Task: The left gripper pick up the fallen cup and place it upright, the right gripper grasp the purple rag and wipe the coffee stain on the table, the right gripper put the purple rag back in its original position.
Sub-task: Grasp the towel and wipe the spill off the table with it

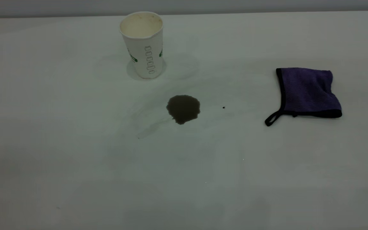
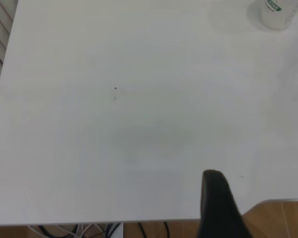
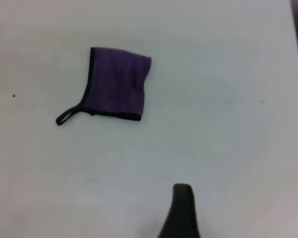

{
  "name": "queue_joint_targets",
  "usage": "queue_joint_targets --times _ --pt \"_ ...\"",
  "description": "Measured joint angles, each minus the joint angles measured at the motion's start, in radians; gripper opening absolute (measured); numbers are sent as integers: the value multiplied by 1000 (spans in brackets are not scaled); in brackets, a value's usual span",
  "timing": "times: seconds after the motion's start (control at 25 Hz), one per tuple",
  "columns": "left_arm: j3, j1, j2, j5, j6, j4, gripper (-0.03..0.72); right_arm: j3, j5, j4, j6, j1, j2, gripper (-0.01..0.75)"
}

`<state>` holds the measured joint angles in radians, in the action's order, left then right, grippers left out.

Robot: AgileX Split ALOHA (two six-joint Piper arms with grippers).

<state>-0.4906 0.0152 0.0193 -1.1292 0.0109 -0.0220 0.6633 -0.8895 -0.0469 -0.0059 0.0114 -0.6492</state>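
Note:
The white paper cup [image 1: 143,44] stands upright at the back of the table [image 1: 75,166], its cream inside showing; its base also shows in the left wrist view [image 2: 278,12]. In front of it and a little to the right lies the dark brown coffee stain [image 1: 183,109]. The purple rag [image 1: 307,92] lies flat at the right, its black loop pointing to the front left; the right wrist view shows it too [image 3: 116,84]. Neither arm appears in the exterior view. A dark part of my left gripper [image 2: 216,198] hangs over the table's near edge, far from the cup. My right gripper [image 3: 181,210] hovers well apart from the rag.
A tiny dark speck [image 1: 223,107] sits between the stain and the rag. Faint smear marks [image 1: 149,124] run left of the stain. The left wrist view shows the table's edge [image 2: 139,221] with cables [image 2: 89,230] and wooden floor [image 2: 283,218] beyond.

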Motion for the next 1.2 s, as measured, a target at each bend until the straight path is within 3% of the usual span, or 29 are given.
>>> queue_joint_targets --times 0.52,0.92,1.2 --pt "0 0 0 0 0 0 486 305 359 87 -111 24 -1000 726" --pt "0 0 0 0 0 0 486 640 383 117 -155 69 -1548 726" --pt "0 0 0 0 0 0 486 742 395 139 -184 69 -1694 703"
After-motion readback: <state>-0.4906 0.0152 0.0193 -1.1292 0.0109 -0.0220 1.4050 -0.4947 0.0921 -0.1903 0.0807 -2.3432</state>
